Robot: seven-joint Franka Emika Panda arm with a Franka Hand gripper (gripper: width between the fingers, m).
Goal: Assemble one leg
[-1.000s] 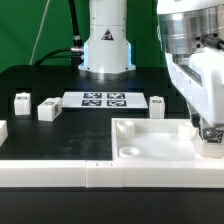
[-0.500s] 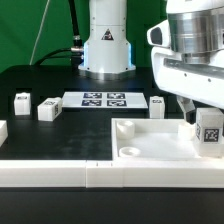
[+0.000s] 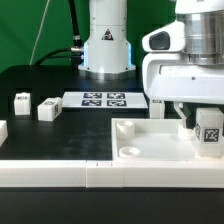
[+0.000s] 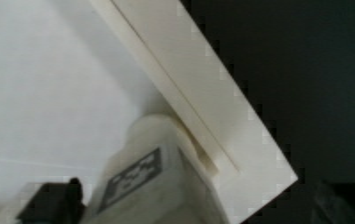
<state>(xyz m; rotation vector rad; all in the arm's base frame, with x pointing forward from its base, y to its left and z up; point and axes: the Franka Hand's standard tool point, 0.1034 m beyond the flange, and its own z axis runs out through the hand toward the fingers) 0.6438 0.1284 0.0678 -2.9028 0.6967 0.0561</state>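
The leg [image 3: 208, 130], a small white block with a black-and-white tag, stands upright at the right corner of the large white tray-like piece [image 3: 150, 142]. My gripper [image 3: 201, 110] hangs just above it, open, with one dark finger [image 3: 186, 114] beside the block and apart from it. In the wrist view the leg [image 4: 153, 168] rests against the tray's raised rim [image 4: 188, 88]. It sits between my spread fingers [image 4: 53, 200], and the gripper [image 4: 188, 208] holds nothing.
Three more small tagged blocks lie on the black table: two at the exterior view's left [image 3: 21, 99] [image 3: 47, 110] and one behind the tray [image 3: 157, 103]. The marker board [image 3: 104, 99] lies before the robot base [image 3: 106, 50]. A white wall [image 3: 100, 176] runs along the front.
The jaws have opened and let go of the leg. The hand has turned, while the leg stays standing in the tray's right corner.
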